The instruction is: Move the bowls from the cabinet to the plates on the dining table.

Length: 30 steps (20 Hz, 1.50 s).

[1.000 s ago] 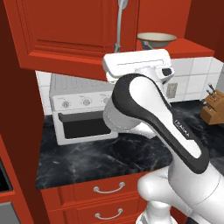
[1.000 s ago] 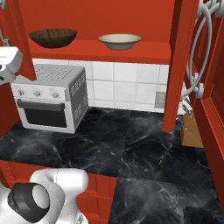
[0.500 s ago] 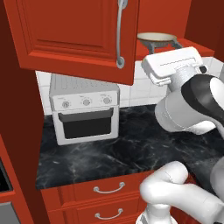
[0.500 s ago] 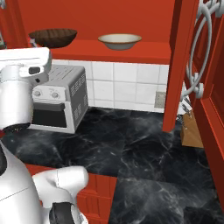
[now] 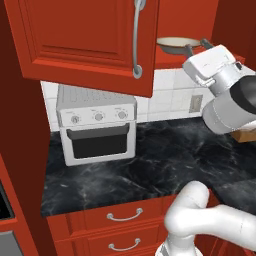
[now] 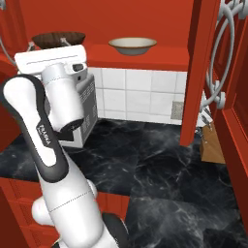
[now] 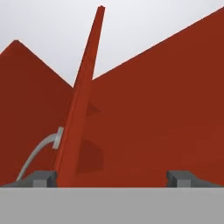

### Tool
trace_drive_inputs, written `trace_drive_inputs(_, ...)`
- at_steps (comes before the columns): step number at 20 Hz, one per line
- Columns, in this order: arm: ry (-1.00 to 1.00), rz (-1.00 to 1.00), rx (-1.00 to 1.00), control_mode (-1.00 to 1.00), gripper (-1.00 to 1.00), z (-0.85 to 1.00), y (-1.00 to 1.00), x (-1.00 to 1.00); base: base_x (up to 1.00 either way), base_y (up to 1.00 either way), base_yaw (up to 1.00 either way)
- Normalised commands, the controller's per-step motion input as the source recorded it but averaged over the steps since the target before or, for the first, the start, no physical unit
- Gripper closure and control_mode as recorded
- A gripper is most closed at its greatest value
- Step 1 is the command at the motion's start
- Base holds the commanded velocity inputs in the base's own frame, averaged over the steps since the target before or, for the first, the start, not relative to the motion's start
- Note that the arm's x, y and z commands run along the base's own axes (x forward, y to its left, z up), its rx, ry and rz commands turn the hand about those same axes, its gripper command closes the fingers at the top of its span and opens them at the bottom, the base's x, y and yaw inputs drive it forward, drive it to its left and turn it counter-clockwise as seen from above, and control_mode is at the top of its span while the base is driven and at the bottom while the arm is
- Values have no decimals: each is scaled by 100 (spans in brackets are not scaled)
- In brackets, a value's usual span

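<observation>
Red cabinet doors (image 5: pixel 95 40) stand swung wide, and my arm has moved right from the left cabinet door to in front of the shelf over the last second. My gripper (image 7: pixel 112 177) is spread as wide as it goes and holds nothing; in the hand view its two tips sit far apart at the bottom, looking at red panelling, the edge of a door and a curved silver handle (image 7: pixel 37 155) just left of them.

Both bowls sit on the shelf (image 6: pixel 145 54), well apart from each other. In the right base view the brown bowl (image 6: pixel 59 38) is at the far left, just above and behind my hand, and the cream bowl (image 6: pixel 132 45) is further right, near the middle of the shelf. In the left base view the cream bowl (image 5: pixel 177 45) shows just left of my hand (the open door hides the rest of the shelf there).

So I am now at the right height for a first pick, I judge, with nothing moved yet: no bowl has left the cabinet. The hand points at the wall and door, not at a rim, so I would expect to turn toward a bowl before closing. The oven (image 5: pixel 97 124) stands on the black counter (image 5: pixel 165 160) below.
</observation>
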Motion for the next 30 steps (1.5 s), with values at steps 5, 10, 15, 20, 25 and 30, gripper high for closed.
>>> trace_drive_inputs(5, -9, 20, 0, -100, -100, -1, 24, 64, 0, 0, 0)
trace_drive_inputs(10, -4, 17, -5, -100, -100, -22, 52, 54, 0, 0, 0)
trace_drive_inputs(15, 29, 8, -21, -100, -100, -12, 60, 25, 0, 0, 0)
trace_drive_inputs(20, 50, 7, -17, -100, -100, 2, 19, 36, 0, 0, 0)
trace_drive_inputs(25, 49, 18, -11, -100, -100, 0, 15, 10, 0, 0, 0)
trace_drive_inputs(30, 24, 39, -13, -100, -100, 0, 21, -24, 0, 0, 0)
